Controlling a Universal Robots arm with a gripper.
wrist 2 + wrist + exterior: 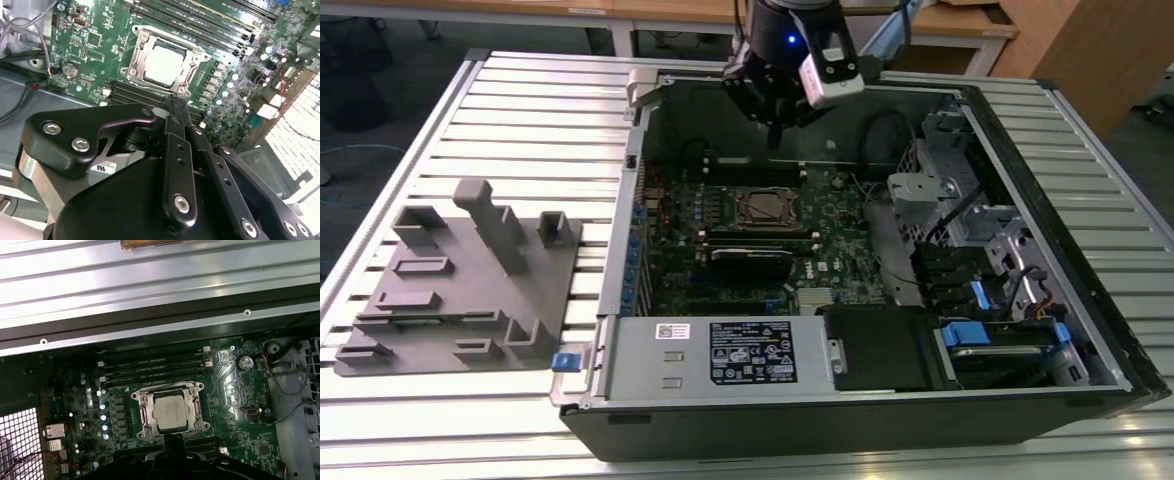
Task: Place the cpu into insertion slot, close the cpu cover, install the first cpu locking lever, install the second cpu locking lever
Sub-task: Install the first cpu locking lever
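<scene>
Sitting in the insertion slot [170, 412], the cpu [171, 411]; tool [178, 107] above, apparently pinched together, empty.

- The arm [790, 30] is cut off by the upper edge of the exterior view.
- In the first wrist view, the gripper [175, 452] is cropped by the edge.
- The locking levers beside the cpu cover [767, 209] are too small to be told in the exterior view.
- The insertion slot [165, 61] is largely covered by the cpu [164, 63].

Exterior view high over open computer case [854, 400], both wrist views nearer, sharing cpu [164, 65] [171, 411]
</scene>
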